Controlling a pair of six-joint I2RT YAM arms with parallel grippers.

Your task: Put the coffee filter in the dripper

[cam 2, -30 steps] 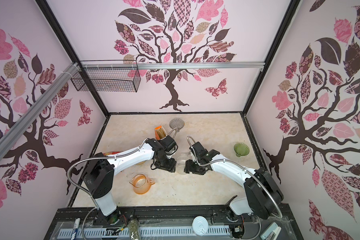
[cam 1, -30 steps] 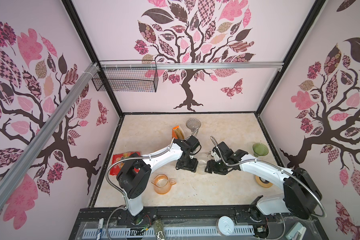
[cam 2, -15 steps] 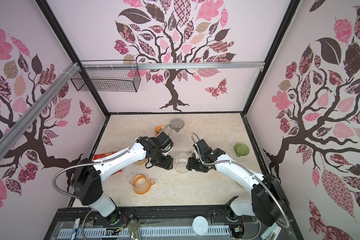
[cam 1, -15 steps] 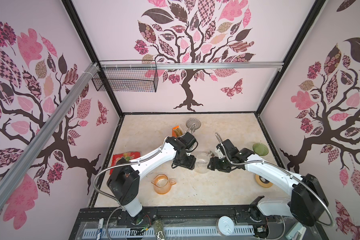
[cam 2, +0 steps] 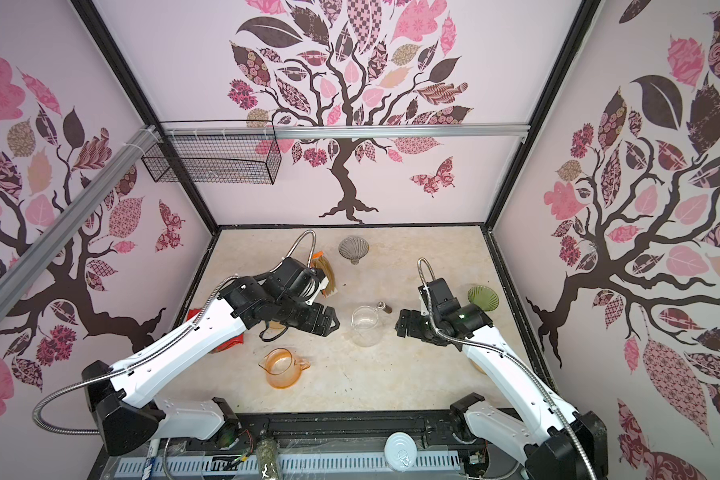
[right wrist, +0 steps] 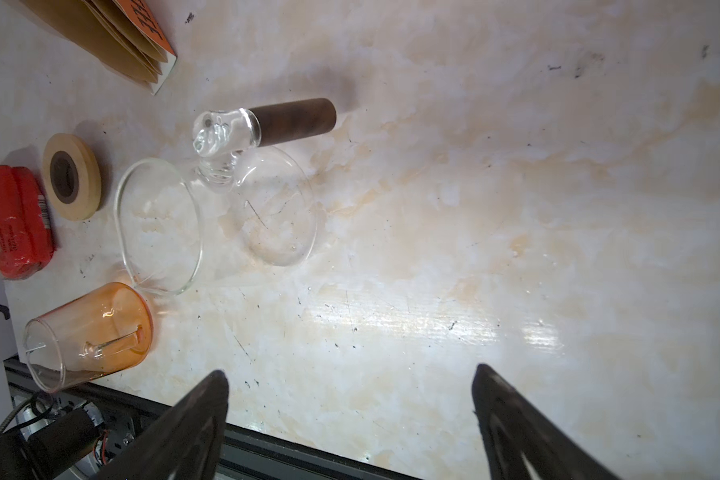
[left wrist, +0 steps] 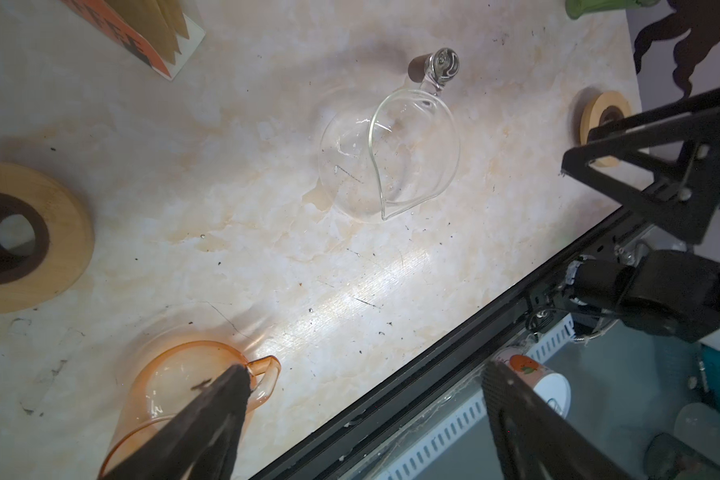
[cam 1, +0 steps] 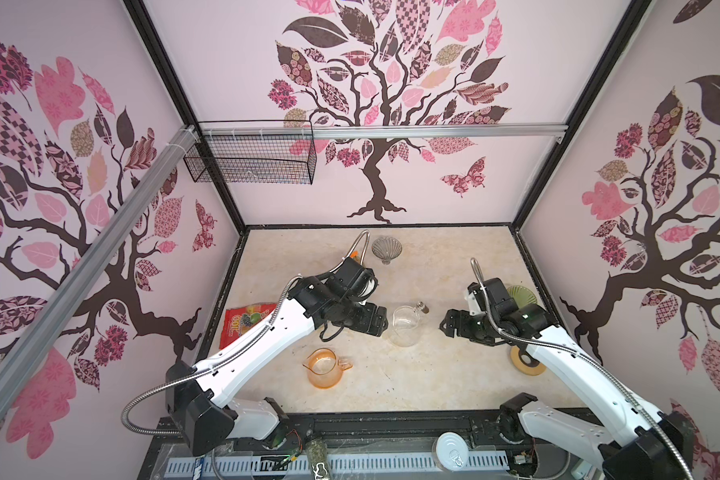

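Brown paper coffee filters [cam 2: 328,275] stand in an orange box [left wrist: 142,43] at the back, just behind my left wrist; they also show in the right wrist view [right wrist: 113,39]. A grey ribbed glass dripper [cam 1: 386,249] [cam 2: 353,248] stands upright further back. A green ribbed dripper [cam 1: 521,294] [cam 2: 483,297] sits behind my right wrist. My left gripper [cam 1: 378,325] [left wrist: 364,370] is open and empty, left of a clear glass server [cam 1: 406,328]. My right gripper [cam 1: 447,326] [right wrist: 350,372] is open and empty on the server's right.
An orange glass pitcher [cam 1: 324,368] stands near the front. A red snack bag [cam 1: 242,322] lies at the left wall. One wooden ring [cam 1: 526,360] lies under my right arm, another [left wrist: 26,237] near my left wrist. A wire basket [cam 1: 250,164] hangs on the back wall.
Both grippers have drawn back sideways from the clear server, which they flanked closely a second ago, and their jaws have spread wider. The server now stands alone between them.
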